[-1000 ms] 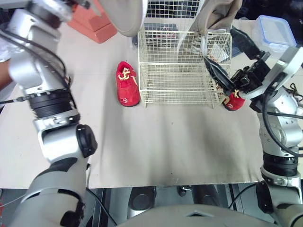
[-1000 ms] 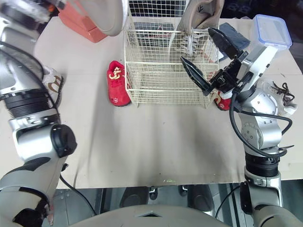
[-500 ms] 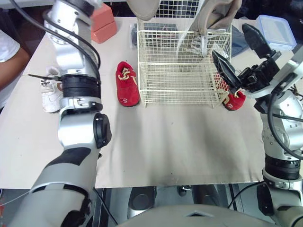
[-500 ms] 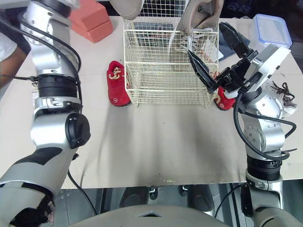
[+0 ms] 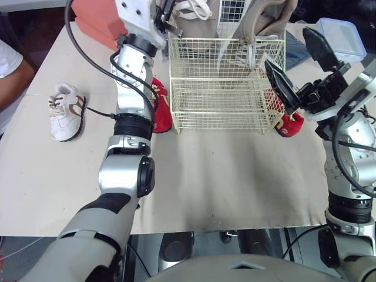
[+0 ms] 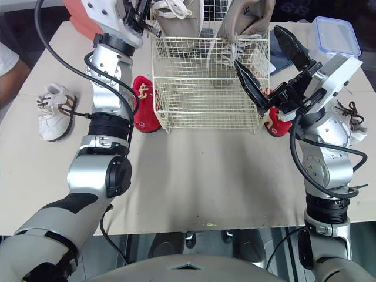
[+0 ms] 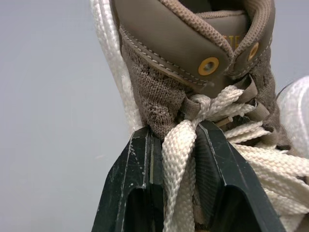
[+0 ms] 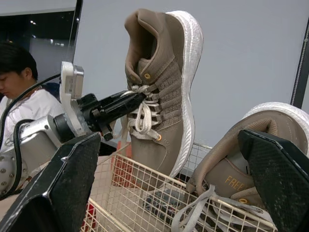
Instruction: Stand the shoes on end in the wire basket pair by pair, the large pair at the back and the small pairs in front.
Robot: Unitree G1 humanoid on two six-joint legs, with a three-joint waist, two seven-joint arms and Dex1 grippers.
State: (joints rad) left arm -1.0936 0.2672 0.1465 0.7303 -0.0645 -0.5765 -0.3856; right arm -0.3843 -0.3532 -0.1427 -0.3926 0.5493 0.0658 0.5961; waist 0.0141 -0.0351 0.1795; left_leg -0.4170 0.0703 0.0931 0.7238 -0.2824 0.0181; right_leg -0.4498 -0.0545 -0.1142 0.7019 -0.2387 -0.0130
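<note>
My left gripper [image 7: 176, 130] is shut on the tongue and laces of a large brown shoe [image 5: 197, 9]. It holds the shoe above the back left of the wire basket [image 5: 217, 100]. The other large brown shoe [image 6: 249, 17] stands on end at the basket's back right. My right gripper [image 6: 271, 64] hangs open beside the basket's right wall with nothing in it. One small red shoe [image 6: 141, 106] lies left of the basket, partly behind my left arm. The other red shoe [image 5: 289, 124] lies by the basket's front right corner. A small white shoe [image 5: 64, 111] lies far left.
A blue-lidded plastic box [image 5: 341, 38] sits at the back right and a salmon-red box [image 5: 100, 20] at the back left. A person's sleeve [image 5: 9, 64] shows at the left table edge. Another white shoe [image 6: 352, 120] lies behind my right arm.
My left arm has swung right, carrying the brown shoe from over the table's back left to above the basket. My right gripper has lifted slightly and stays open.
</note>
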